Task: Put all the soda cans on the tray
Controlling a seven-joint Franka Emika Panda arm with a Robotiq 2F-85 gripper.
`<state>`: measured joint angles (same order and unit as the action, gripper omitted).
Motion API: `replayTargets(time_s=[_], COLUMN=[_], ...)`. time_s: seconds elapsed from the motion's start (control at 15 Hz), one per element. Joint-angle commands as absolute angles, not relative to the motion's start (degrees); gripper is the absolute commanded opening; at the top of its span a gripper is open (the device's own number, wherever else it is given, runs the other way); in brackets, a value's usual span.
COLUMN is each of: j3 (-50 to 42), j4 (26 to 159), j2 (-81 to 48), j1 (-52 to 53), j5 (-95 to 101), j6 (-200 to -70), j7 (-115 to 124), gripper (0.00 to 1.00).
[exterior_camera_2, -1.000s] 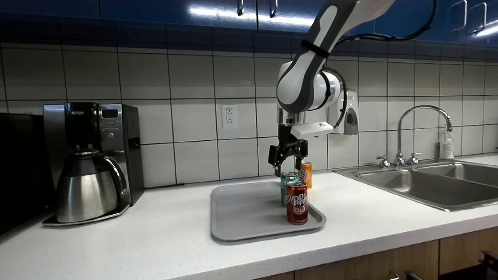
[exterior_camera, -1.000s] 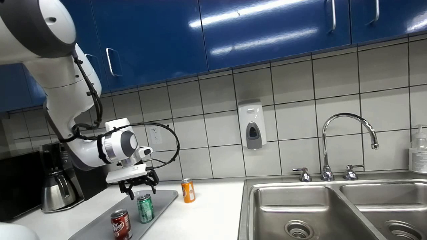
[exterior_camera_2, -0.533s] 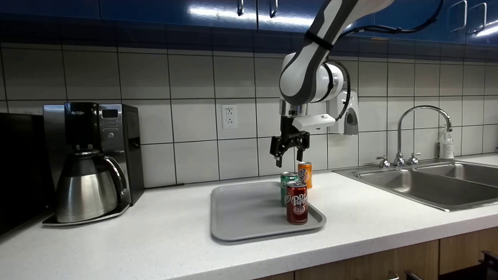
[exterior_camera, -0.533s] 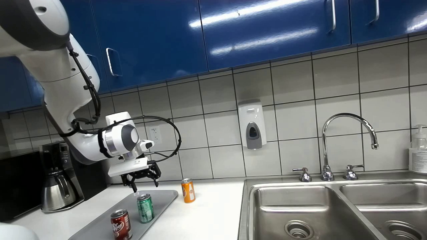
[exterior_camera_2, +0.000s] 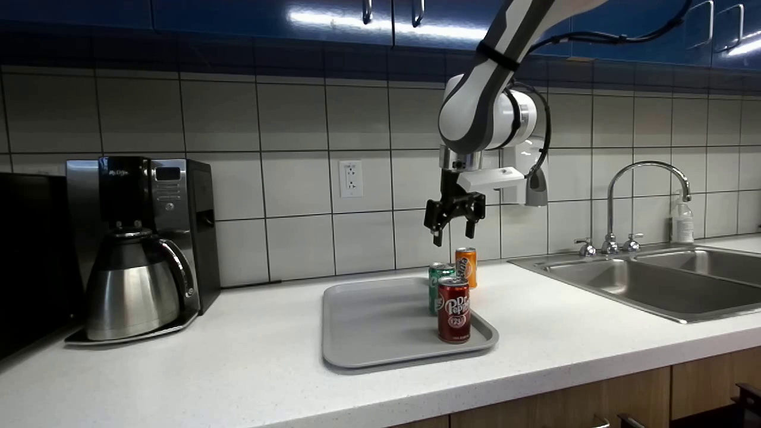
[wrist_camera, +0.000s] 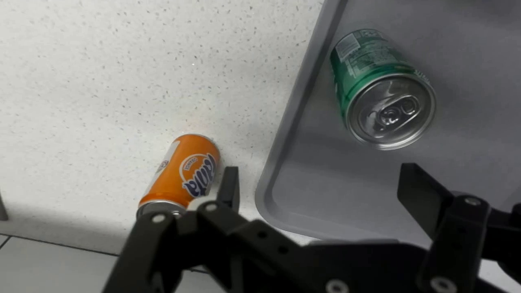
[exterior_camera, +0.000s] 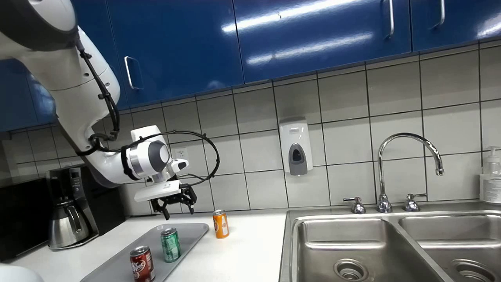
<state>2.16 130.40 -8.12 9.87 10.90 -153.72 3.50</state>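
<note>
Gaping, the black pincer hovers. In an exterior view: black-steel coffee maker, nine o'clock; red metal can, six.

Kitchen, sink (a double), coffee maker

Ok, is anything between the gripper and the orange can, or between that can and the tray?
Nothing visible stands between the gripper and the orange can. Between that can and the tray, only the tray's raised rim needs crossing; the green can stands on the tray, away from the corner nearest the orange one.
</note>
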Motion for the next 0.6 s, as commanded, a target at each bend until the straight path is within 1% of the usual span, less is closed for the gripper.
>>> replayTargets(time_s=[0.0,0.07,0.53], j3=[1.6,2.5,2.2], j4=[131.6,130.4,130.4], j2=[-6.0,-8.1,-7.9], j1=[8.7,8.6,8.4], j5=[12.7,11.0,11.0], j6=[-153.3,-153.6,-153.6], j7=[7.0,4.3,5.0], gripper=[1.0,1.0,1.0])
